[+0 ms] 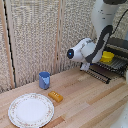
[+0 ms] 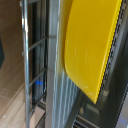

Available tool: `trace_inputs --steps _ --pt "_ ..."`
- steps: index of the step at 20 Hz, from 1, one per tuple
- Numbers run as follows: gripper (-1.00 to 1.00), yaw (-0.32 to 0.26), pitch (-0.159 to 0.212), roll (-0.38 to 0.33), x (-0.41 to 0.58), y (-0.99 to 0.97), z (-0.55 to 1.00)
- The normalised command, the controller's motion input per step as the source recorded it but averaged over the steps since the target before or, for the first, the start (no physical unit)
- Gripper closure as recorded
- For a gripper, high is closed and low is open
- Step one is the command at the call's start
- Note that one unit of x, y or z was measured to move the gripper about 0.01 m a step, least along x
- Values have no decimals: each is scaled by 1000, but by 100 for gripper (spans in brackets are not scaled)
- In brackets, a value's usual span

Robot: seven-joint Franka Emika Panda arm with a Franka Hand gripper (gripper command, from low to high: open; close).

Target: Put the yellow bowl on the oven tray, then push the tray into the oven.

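The yellow dish point(image 1: 107, 56) sits on the baking sheet point(image 1: 100, 72), a dark wire-barred tray that sticks out of the oven point(image 1: 121, 46) at the exterior view's right. My grabber point(image 1: 86, 65) is at the tray's outer rim, on the side away from the oven. Its fingers are hidden behind its white body. In the wrist view the yellow dish point(image 2: 90, 45) fills much of the picture, very close, resting on the tray's metal bars point(image 2: 30, 75). The fingertips do not show clearly, so I cannot tell whether the grabber is open or shut on the rim.
On the wooden table stand a blue cup point(image 1: 44, 79), an orange-yellow block point(image 1: 55, 96) and a large white patterned plate point(image 1: 31, 110), all toward the exterior view's left. A woven screen stands behind the table.
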Motion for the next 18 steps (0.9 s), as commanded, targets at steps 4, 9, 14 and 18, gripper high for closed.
trace_inputs --steps 4,9,14,18 --pt "100 189 56 -14 -74 -219 0" --pt "100 124 26 0 -62 -234 1" --pt "100 6 0 13 -86 -278 166" --pt "100 0 0 0 -41 -139 309"
